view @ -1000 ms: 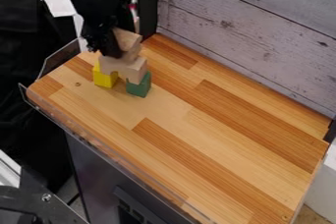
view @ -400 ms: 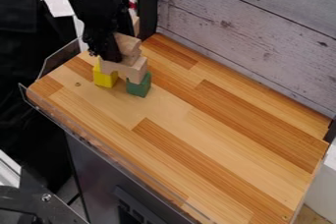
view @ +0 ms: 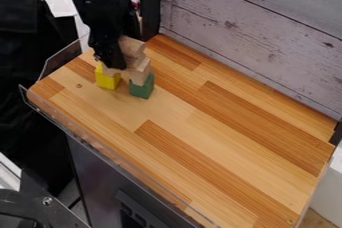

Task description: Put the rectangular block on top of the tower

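My gripper [view: 111,63] hangs at the left flank of the upper wooden block [view: 132,47], which lies just to the right of my tip in the camera view and which I judge to be the rectangular one; whether I am spread, pressed together or pinching it, I cannot tell. Its long axis is partly hidden behind me (the exposed end is pale, smooth and square-edged). The coming move turns on this offset: the block probably needs to sit centred over its support before I let go, lest it tip.

Directly beneath, a spanning block [view: 139,73] of the same pale wood bridges two coloured supports, its length running from left to lower right. The yellow block [view: 107,78] bears its left end; the green block [view: 141,89], matt and blocky, bears its right, with a gap between the two. Under these lies the tabletop [view: 214,127], laid in honey and reddish-brown strips with visible grain. Along its near side runs a transparent guard [view: 100,147]. Behind the tabletop rises a wall [view: 257,32] of greyish, knotted planks.
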